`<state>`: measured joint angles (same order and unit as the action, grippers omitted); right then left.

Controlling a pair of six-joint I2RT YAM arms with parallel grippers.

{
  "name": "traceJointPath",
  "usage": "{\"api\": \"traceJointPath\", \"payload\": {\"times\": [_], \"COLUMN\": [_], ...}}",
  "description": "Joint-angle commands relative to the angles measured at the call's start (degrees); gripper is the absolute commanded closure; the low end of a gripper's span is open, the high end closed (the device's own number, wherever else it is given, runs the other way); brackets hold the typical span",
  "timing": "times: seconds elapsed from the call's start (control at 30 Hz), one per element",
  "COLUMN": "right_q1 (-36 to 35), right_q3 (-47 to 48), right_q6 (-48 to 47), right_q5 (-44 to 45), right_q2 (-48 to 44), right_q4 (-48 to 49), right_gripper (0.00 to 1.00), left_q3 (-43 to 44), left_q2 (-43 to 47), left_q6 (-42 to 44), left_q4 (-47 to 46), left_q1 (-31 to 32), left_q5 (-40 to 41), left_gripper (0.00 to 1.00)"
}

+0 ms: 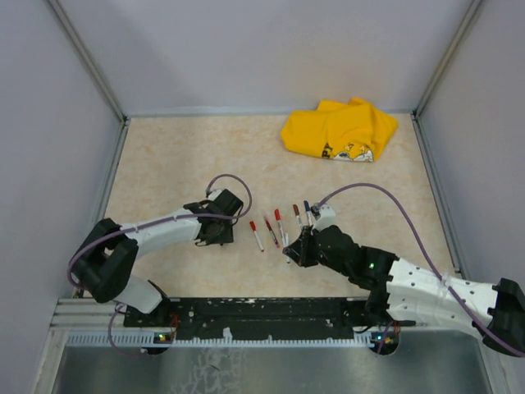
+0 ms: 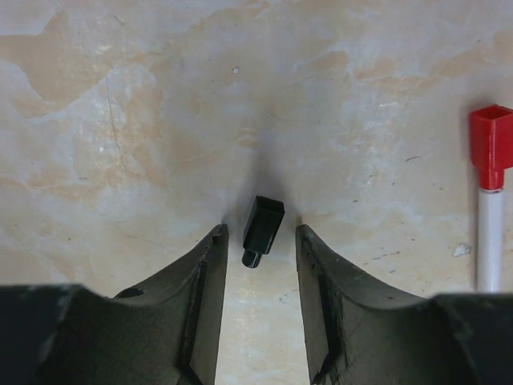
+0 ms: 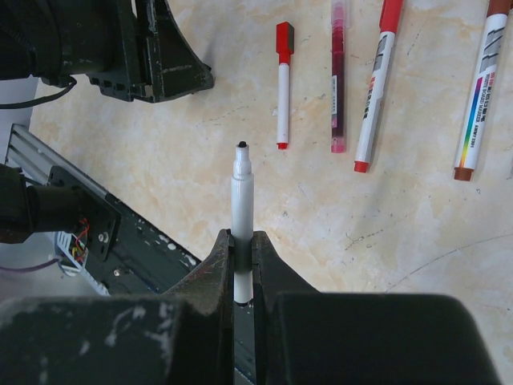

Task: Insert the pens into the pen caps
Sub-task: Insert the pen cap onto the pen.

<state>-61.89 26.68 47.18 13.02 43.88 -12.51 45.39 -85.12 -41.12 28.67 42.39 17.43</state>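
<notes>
A small black pen cap (image 2: pixel 264 224) lies on the table between the tips of my left gripper (image 2: pixel 260 234), which is open, with a gap on each side of the cap. My right gripper (image 3: pixel 243 237) is shut on a white pen (image 3: pixel 241 192) whose bare black tip points away from the fingers, above the table. In the top view the left gripper (image 1: pixel 220 226) sits left of a row of pens (image 1: pixel 271 232) and the right gripper (image 1: pixel 300 246) sits just below that row. A short red-capped pen (image 3: pixel 283 84) lies nearest the left gripper.
Other capped markers lie side by side: a magenta one (image 3: pixel 337 80), a red one (image 3: pixel 374 88) and a brown-ended one (image 3: pixel 478 96). A crumpled yellow cloth (image 1: pixel 340 130) lies at the back right. The black base rail (image 1: pixel 262 310) runs along the near edge.
</notes>
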Motion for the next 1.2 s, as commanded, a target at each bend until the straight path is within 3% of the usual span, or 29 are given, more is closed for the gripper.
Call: {"api": "traceJointPath", "payload": {"times": [0.0, 0.23, 0.7, 1.17], "right_q1": [-0.3, -0.3, -0.3, -0.3], "right_q3": [0.4, 0.6, 1.3, 1.0], "right_q6": [0.5, 0.5, -1.4, -5.8], "right_q5": [1.2, 1.0, 0.7, 4.3], "right_q2": [-1.3, -0.6, -0.7, -10.8], "right_q4": [1.2, 1.8, 1.0, 1.0], "right_gripper": [1.0, 1.0, 1.0, 1.0], "left_q3": [1.7, 1.5, 0.7, -6.0], "left_q2": [-1.4, -2.2, -1.0, 27.7], "left_q6": [1.0, 3.0, 8.6, 16.4], "left_q4": [2.0, 0.2, -4.2, -15.5], "left_q1": [0.1, 0.1, 0.1, 0.1], "left_q5": [1.9, 1.7, -4.7, -17.7], "left_gripper": [0.55, 0.58, 0.87, 0.98]}}
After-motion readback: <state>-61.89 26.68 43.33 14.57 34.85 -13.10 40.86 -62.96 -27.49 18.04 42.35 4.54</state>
